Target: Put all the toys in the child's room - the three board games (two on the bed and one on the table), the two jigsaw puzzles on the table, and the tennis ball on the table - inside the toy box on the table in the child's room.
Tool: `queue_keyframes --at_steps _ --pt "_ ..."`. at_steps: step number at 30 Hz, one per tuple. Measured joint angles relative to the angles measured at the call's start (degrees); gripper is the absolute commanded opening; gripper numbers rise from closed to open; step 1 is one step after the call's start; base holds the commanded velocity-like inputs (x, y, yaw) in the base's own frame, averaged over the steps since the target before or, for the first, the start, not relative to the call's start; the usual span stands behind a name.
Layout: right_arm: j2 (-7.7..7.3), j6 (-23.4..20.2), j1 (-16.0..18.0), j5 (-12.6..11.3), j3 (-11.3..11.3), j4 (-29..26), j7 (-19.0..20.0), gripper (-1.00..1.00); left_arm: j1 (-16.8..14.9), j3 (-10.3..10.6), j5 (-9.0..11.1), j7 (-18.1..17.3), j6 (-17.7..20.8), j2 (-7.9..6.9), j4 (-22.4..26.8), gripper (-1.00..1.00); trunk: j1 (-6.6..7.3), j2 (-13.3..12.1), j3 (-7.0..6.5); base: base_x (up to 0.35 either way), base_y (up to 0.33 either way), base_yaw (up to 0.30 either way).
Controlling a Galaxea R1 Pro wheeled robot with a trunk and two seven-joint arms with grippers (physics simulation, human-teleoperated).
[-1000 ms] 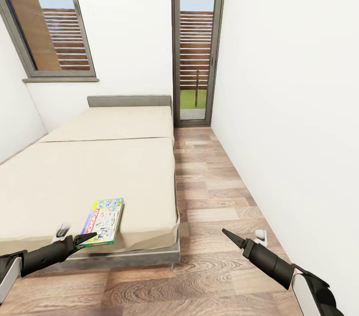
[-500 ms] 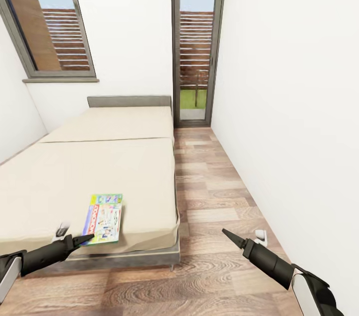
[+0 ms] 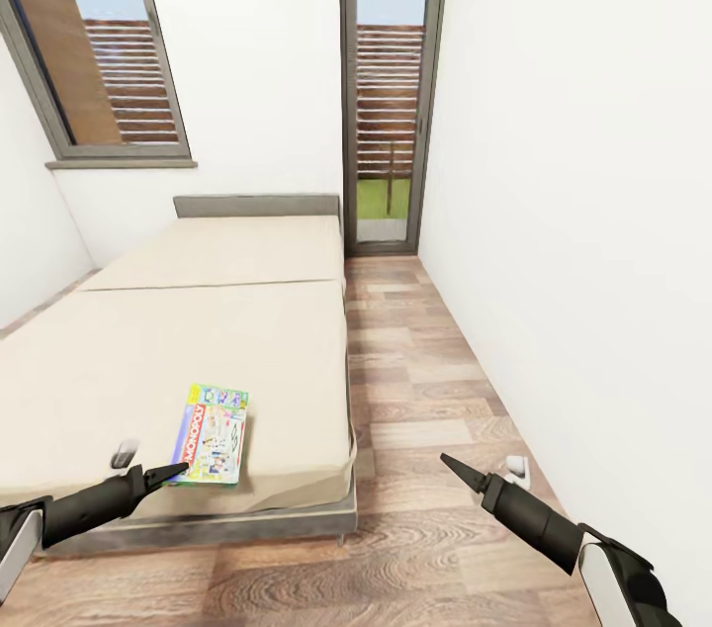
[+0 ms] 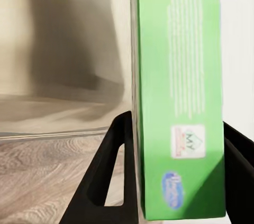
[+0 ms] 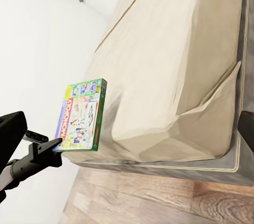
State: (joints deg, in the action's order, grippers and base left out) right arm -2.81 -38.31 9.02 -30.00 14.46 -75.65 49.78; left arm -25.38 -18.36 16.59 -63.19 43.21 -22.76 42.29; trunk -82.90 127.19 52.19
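Head cam: the pale green Monopoly board game (image 3: 211, 433) sits at the near corner of the bed (image 3: 198, 350), w/ the left gripper (image 3: 170, 475) at its near edge. Left wrist cam shows more: the box's green side (image 4: 180, 97) is squeezed between both black fingers (image 4: 108, 176). Right wrist cam shows the game (image 5: 80, 114) looking lifted just off the cream mattress pad (image 5: 174, 65). Right gripper (image 3: 457, 469) hangs over the wood floor (image 3: 435, 390) near the white wall; its tips are wide apart, holding nothing.
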Motion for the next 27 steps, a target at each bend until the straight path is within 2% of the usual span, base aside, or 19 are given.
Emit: queue_keyframes --at_steps 11,21,24,27 --pt "0.0 -0.1 0.0 0.0 0.0 -0.1 0.0 1.0 0.0 -0.1 0.2 -1.1 0.3 -0.13 0.0 -1.0 2.42 -4.4 -1.98 0.0 0.0 0.0" --pt "0.02 0.0 0.0 0.1 0.0 -0.4 0.0 1.0 0.0 -0.1 0.0 -11.1 0.8 -1.2 0.0 -1.0 4.62 -8.4 -3.77 0.0 0.0 0.0" --pt "0.11 0.2 0.0 0.1 0.0 -0.5 0.0 1.0 0.0 0.0 -0.1 -15.5 1.8 -2.37 0.3 -1.0 5.27 -9.6 -4.31 0.0 0.0 0.0" --pt "0.12 0.0 0.0 0.0 0.0 -0.6 0.0 1.0 0.0 0.4 -0.2 -21.8 2.7 -4.18 0.5 -1.0 5.93 -10.8 -4.85 0.0 0.0 0.0"
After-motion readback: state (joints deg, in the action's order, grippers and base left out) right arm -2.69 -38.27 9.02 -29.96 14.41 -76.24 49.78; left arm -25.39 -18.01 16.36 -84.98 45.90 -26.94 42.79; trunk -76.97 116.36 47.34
